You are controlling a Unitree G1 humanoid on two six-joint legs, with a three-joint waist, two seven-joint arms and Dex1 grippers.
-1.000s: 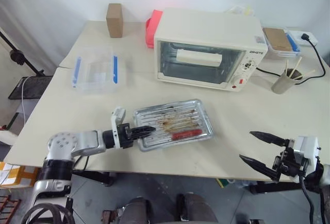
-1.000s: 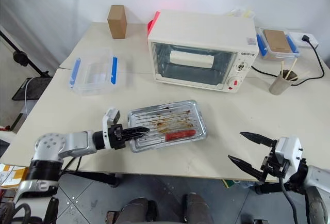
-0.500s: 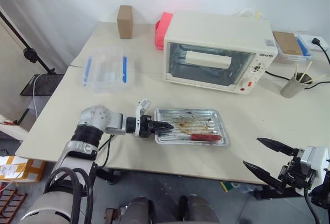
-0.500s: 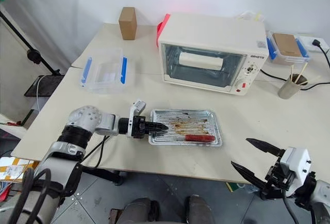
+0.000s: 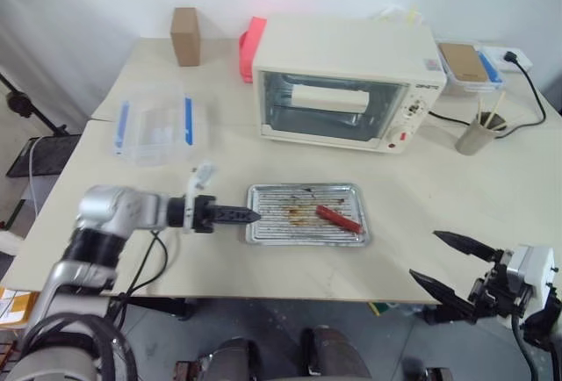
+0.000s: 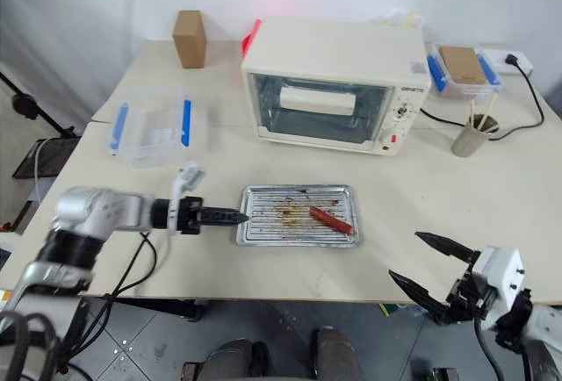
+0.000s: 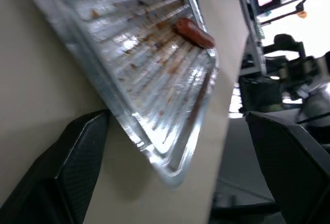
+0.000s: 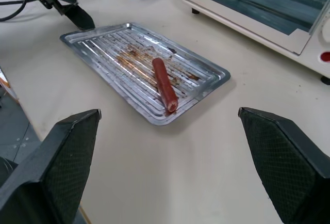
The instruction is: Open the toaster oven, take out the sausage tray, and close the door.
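Note:
The cream-white toaster oven (image 5: 344, 56) stands at the back of the table with its glass door (image 5: 327, 111) shut. In front of it the silver sausage tray (image 5: 290, 226) lies flat on the table, one red sausage (image 5: 338, 218) lying slantwise in its right half. My left gripper (image 5: 246, 216) lies low at the tray's left rim. It is open, and in the left wrist view its fingers (image 7: 77, 157) stand wide apart with the tray (image 7: 154, 90) ahead. My right gripper (image 5: 425, 255) is open and empty, over the table's front right part.
A clear plastic box with blue clips (image 5: 154, 126) sits left of the oven, a cardboard block (image 5: 183, 36) and a red object (image 5: 248, 47) behind. At the right are a cup of sticks (image 5: 477, 135), a cable (image 5: 527, 104) and another blue-clipped box (image 5: 463, 63).
The left gripper has let go of the tray's left rim, opened and rolled. The tray now lies square to the table edge and the sausage lies slantwise. The camera view has shifted.

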